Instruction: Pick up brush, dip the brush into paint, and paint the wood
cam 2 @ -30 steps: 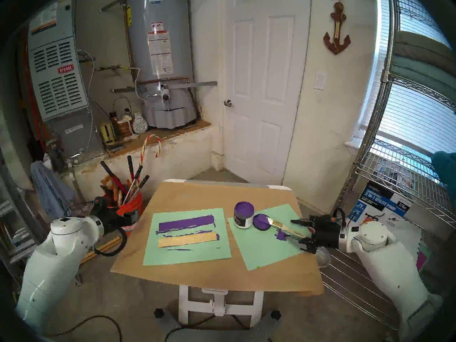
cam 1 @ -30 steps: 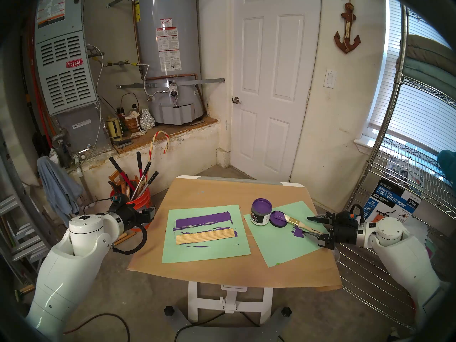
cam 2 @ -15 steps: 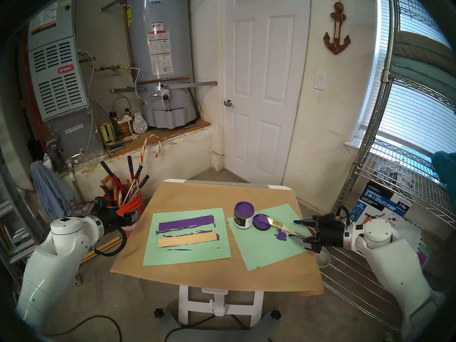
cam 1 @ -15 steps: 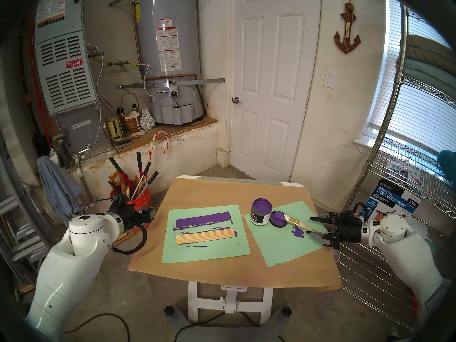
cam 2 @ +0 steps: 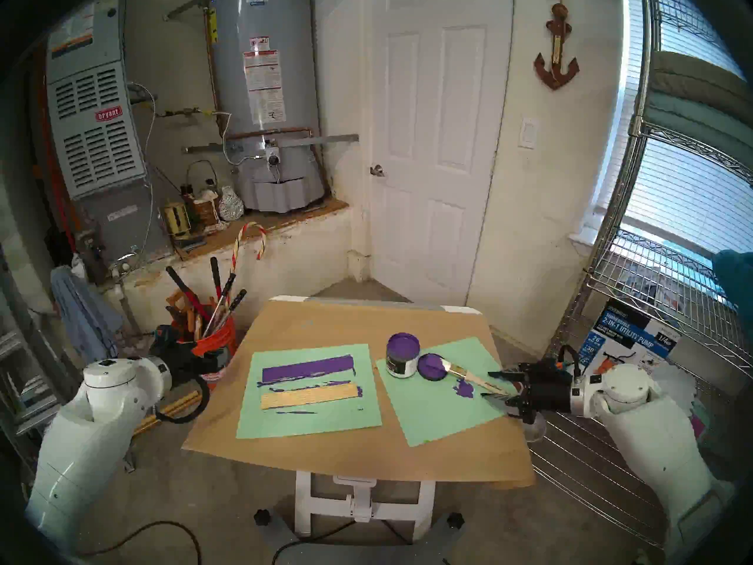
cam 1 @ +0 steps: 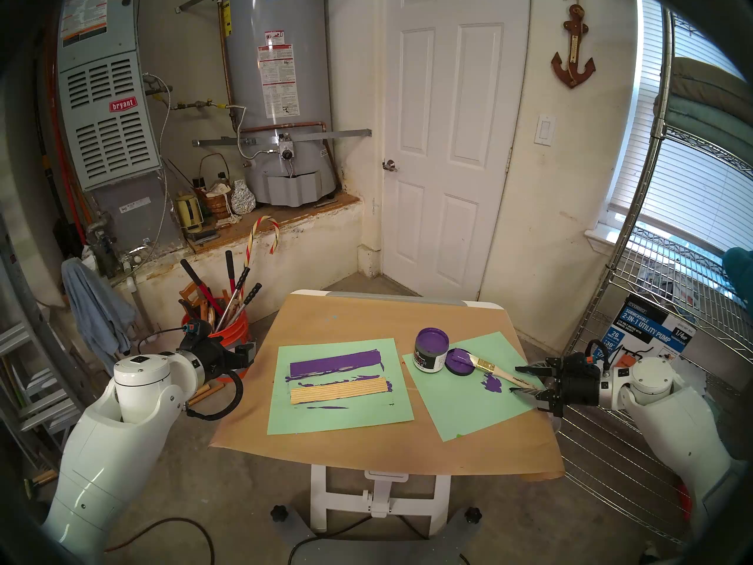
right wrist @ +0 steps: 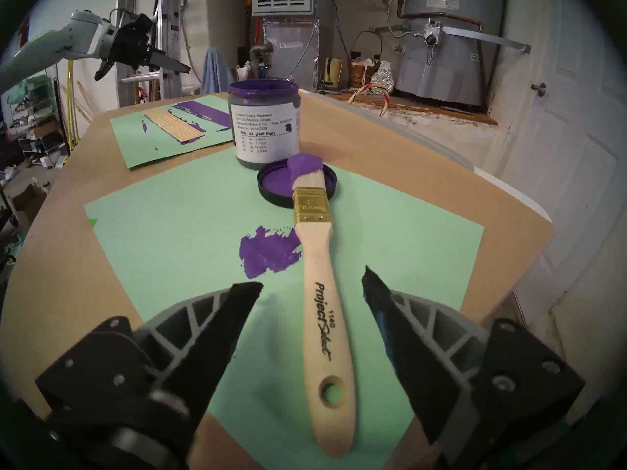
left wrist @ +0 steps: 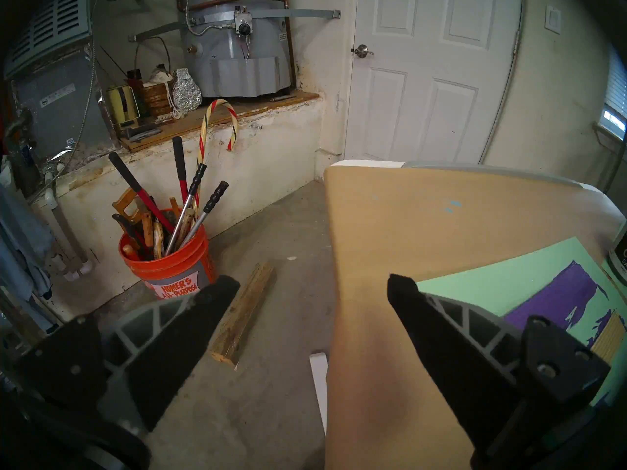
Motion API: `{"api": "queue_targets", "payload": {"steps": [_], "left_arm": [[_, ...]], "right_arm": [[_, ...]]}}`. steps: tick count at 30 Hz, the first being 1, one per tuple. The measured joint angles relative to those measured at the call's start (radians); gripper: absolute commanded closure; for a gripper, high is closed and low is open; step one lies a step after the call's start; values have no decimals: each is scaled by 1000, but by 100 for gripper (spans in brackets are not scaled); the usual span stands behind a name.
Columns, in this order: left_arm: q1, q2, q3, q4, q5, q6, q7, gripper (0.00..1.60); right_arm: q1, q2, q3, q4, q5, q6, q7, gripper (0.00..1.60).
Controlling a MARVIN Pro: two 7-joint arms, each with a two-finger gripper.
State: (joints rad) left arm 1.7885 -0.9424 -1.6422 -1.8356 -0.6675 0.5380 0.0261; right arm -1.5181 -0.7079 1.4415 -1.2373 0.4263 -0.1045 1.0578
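The brush (right wrist: 320,310) lies on the right green sheet, its purple bristles resting on the black lid (right wrist: 271,187) and its pale handle (cam 1: 514,378) pointing toward my right arm. My right gripper (right wrist: 310,277) is open, one finger on each side of the handle, with gaps to the wood on both sides; in the head view the right gripper (cam 1: 515,379) sits low at the table's right edge. The paint jar (cam 1: 431,348) stands open just behind the lid. The wood strip (cam 1: 339,391) lies pale on the left sheet. My left gripper (left wrist: 312,282) hangs open and empty off the table's left side.
A flat purple stripe (cam 1: 336,362) marks the left green sheet (cam 1: 326,421), and a purple smear (right wrist: 268,252) lies beside the handle. A wire shelf (cam 1: 635,450) stands close behind my right arm. An orange bucket of tools (left wrist: 169,265) is near my left gripper.
My right gripper has drawn back a little to the right and lower along the handle, and its jaws have narrowed. The brush and the left arm have not moved.
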Motion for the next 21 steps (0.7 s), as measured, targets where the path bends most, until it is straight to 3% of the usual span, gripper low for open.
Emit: {"api": "queue_targets", "payload": {"steps": [6, 11, 12, 21], "left_arm": [[0, 0, 0, 0, 0, 0, 0, 0], [0, 0, 0, 0, 0, 0, 0, 0], [0, 0, 0, 0, 0, 0, 0, 0], [0, 0, 0, 0, 0, 0, 0, 0]], "right_arm": [[5, -12, -2, 9, -11, 0, 0, 53], [9, -21, -5, 14, -21, 0, 0, 70], [10, -22, -5, 14, -22, 0, 0, 80], [13, -30, -4, 15, -30, 1, 4, 95]]}}
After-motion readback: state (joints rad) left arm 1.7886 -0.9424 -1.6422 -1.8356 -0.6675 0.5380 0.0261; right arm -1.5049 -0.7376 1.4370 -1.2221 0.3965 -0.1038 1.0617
